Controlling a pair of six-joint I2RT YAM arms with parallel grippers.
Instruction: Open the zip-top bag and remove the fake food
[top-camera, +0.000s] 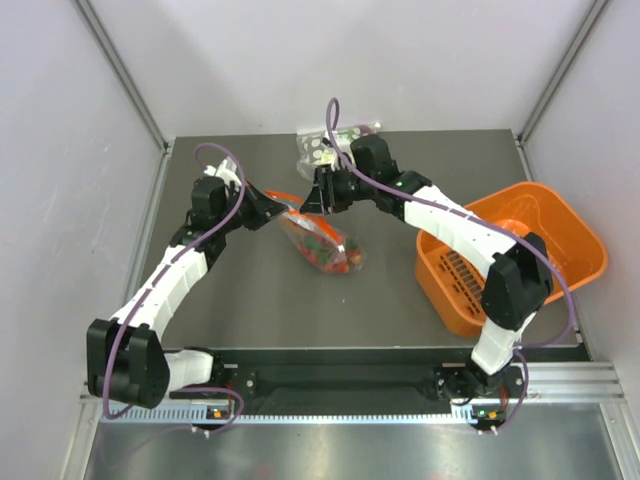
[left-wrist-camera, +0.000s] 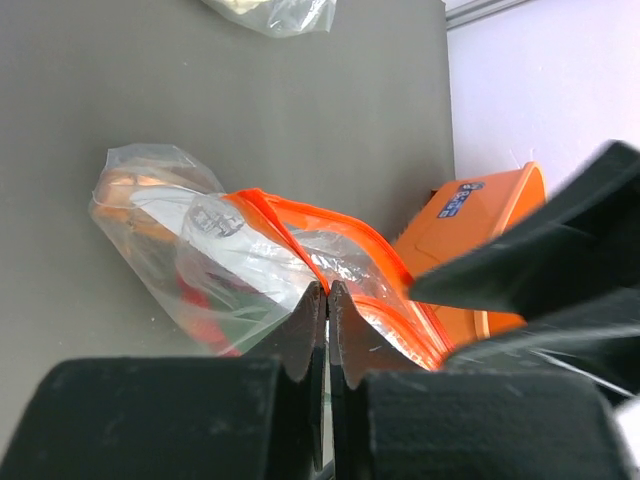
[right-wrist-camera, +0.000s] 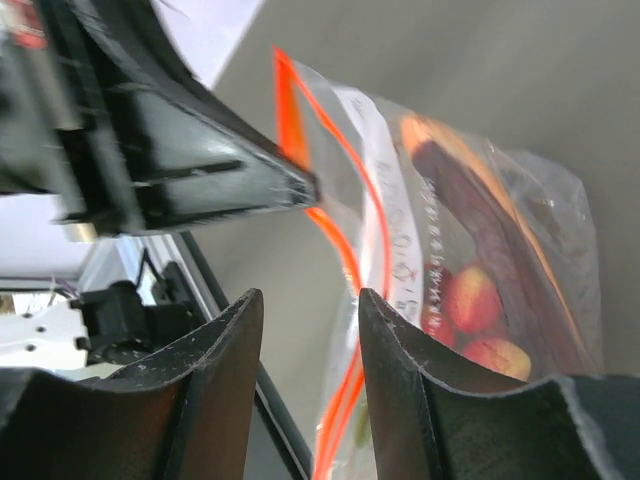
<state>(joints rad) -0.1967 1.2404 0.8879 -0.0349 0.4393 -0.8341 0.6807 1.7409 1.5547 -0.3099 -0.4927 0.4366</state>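
Clear zip-top bag (top-camera: 320, 240) holding red fake food (top-camera: 336, 262), left claw (left-wrist-camera: 327, 290) pinching its top edge, right claw (right-wrist-camera: 310, 302) spread

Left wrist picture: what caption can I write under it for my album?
The left pincer pinches the zip-top bag by its orange zip edge, with fake food inside.

Bright, even light, faint shadows — glare on the zip-top bag (left-wrist-camera: 250, 270), foreground blurred.
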